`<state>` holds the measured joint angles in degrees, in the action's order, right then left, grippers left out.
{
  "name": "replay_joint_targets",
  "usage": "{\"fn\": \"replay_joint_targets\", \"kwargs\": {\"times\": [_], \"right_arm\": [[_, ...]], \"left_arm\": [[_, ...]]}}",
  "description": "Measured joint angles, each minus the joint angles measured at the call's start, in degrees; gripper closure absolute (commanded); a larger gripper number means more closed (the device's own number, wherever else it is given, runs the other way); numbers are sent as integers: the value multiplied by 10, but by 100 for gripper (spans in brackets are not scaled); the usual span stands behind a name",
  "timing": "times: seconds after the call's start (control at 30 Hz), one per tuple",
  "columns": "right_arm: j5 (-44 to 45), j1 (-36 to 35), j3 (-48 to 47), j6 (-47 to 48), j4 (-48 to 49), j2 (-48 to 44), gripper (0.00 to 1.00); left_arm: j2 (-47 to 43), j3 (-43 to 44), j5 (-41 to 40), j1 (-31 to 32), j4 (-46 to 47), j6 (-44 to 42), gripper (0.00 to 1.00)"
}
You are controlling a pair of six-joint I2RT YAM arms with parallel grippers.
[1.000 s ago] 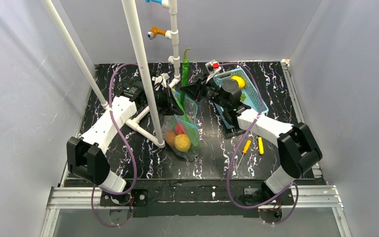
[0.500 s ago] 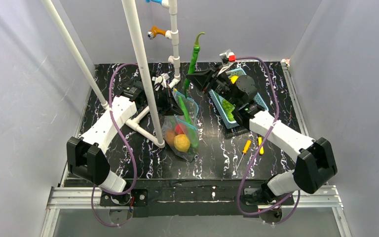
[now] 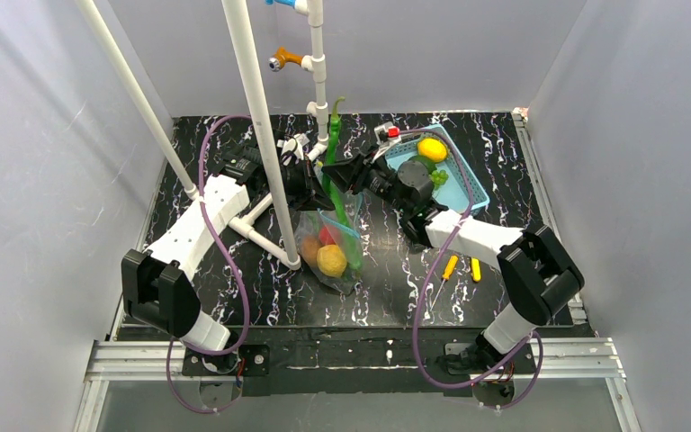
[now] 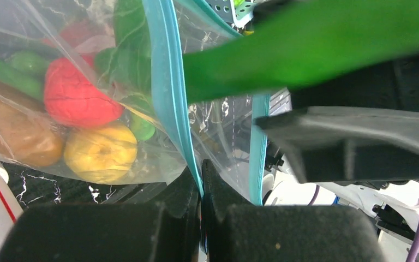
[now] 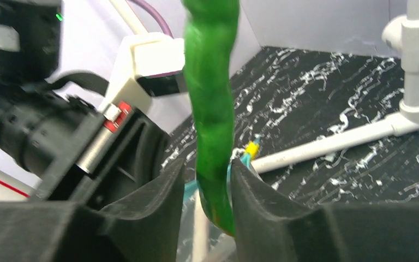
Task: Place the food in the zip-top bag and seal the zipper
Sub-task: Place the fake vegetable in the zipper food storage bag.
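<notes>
The clear zip-top bag [image 3: 328, 247] lies mid-table holding a red piece [image 4: 76, 95], a yellow-orange fruit [image 4: 101, 153] and a brown-orange fruit [image 4: 11, 134]. My left gripper [image 3: 310, 187] [image 4: 201, 169] is shut on one side of the teal zipper [image 4: 166, 82], holding the mouth apart. A long green pod [image 3: 335, 135] [image 5: 213, 109] stands upright with its lower end in the bag's mouth. My right gripper [image 3: 337, 173] [image 5: 207, 180] is around the pod. Its jaws are apart: the pod leans on the right finger and a gap shows on its left.
A light-blue basket [image 3: 461, 191] at the back right holds a yellow fruit [image 3: 431, 148] and a green piece [image 3: 436, 174]. Two yellow-handled screwdrivers [image 3: 450, 267] lie right of the bag. White pipes [image 3: 256, 117] rise just left of the bag and behind it.
The right gripper lifted the pod up and right, then brought it back down-left over the bag's mouth. Its jaws have widened slightly. The left gripper has not moved.
</notes>
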<state>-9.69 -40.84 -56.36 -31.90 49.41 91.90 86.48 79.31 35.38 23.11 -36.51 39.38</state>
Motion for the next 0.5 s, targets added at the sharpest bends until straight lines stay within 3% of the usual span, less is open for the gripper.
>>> {"fn": "replay_joint_targets", "kwargs": {"times": [0.1,0.37,0.5], "right_arm": [[7,-5,23,-2,-1,-1,30],[21,-16,40,65,-153,-118,15],[33,-14,-27,117,-294,-172,5]], "left_arm": [[-1,0,0,0,0,-2,100],[-10,-2,-1,0,-2,-5,100],[-14,-3,0,0,-2,-7,100]]}}
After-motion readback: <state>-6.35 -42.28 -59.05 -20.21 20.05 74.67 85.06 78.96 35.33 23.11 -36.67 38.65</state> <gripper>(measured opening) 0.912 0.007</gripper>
